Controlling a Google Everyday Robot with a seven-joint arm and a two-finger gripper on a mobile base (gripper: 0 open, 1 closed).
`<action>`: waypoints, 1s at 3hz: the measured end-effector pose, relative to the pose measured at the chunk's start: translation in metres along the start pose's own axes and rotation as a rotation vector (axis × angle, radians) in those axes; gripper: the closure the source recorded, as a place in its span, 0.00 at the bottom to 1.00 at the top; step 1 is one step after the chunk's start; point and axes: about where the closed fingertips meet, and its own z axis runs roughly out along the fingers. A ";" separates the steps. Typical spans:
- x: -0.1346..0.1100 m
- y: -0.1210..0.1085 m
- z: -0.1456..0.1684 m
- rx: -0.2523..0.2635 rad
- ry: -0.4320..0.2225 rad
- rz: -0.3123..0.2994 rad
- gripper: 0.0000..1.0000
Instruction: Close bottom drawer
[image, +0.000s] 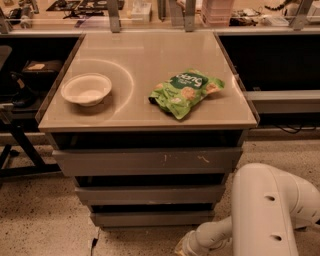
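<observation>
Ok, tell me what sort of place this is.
Probably a lab workspace: grey drawer unit, cluttered benches behind, robot arm. Its tool sits low beside the bottom drawer.

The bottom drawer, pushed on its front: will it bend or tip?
Probably stiff: the bottom drawer looks like flat grey metal. Likely slides straight, held beneath the middle drawer. The gripper is low in front of it.

— How's the light on your feed?
— Warm and dim. It falls from above: I see a pale arc of glare on the bench (165, 50) around the bowl (86, 89), and the gaps between the drawers are black.
— And low down?
— Murkier. The gripper (184, 247) sits at the bottom edge, just below the right part of the bottom drawer (150, 218), in shade. The white arm (270, 210) glows brightest.
</observation>
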 end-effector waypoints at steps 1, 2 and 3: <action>-0.005 -0.042 0.012 0.072 -0.076 0.016 1.00; -0.011 -0.086 0.018 0.151 -0.137 0.020 1.00; -0.019 -0.119 0.020 0.213 -0.181 0.012 1.00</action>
